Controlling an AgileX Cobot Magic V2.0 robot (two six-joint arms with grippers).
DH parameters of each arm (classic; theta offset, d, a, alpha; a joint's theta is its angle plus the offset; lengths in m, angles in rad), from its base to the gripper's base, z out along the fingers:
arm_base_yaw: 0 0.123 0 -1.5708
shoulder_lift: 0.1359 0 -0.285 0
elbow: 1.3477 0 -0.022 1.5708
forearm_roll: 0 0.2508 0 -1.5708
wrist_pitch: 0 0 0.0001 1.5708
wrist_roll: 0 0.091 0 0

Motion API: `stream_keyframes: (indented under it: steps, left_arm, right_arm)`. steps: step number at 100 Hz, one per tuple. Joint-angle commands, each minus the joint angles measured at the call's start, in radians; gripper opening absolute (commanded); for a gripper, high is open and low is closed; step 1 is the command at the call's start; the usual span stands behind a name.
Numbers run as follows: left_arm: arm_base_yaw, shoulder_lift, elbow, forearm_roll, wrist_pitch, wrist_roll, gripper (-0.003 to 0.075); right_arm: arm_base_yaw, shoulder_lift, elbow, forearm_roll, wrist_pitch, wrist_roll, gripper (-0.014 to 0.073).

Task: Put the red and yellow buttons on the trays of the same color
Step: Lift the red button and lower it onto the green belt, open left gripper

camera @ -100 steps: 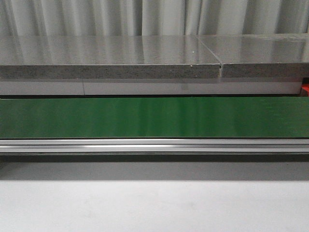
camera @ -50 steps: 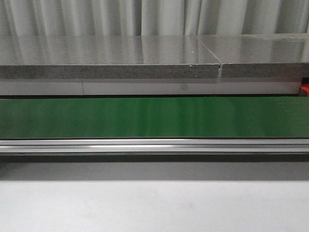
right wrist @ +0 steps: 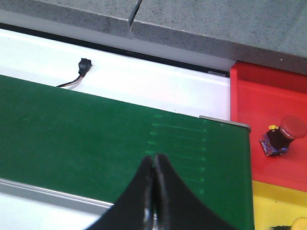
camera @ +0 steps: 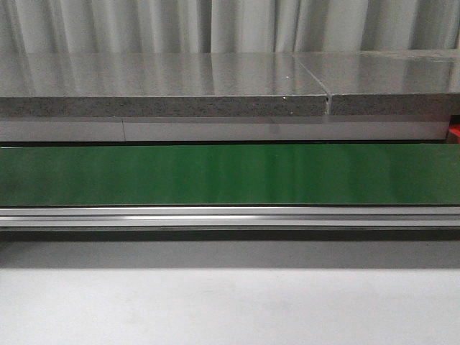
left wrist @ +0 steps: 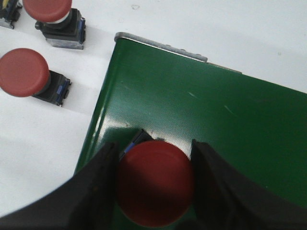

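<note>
left gripper (left wrist: 154, 184): jaws spread, gripping | right gripper (right wrist: 154, 191): jaws closed, empty

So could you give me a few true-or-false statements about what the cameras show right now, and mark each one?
1. The left gripper has a red button between its jaws. True.
2. The right gripper is holding a yellow button. False: its jaws are closed together with nothing between them.
3. A red button already lies on the red tray. True.
4. The held button hangs over the white surface. False: it is over the green belt, near its corner.
5. Two more red buttons sit on the white surface beside the belt. True.
</note>
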Motion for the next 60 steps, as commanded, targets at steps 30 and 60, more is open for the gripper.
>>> stream_keyframes:
  steps: [30,60]
  left_arm:
    - [-0.007,-0.032,-0.038,-0.037,-0.032,0.033,0.0624]
    - [-0.007,-0.053,-0.115,-0.037,-0.037,0.033,0.0622]
  right_arm:
    - [0.000,-0.007,-0.025,0.007,-0.061,-0.008,-0.0068]
    - [0.000,-0.007,-0.025,0.007,-0.061,-0.008,-0.0068]
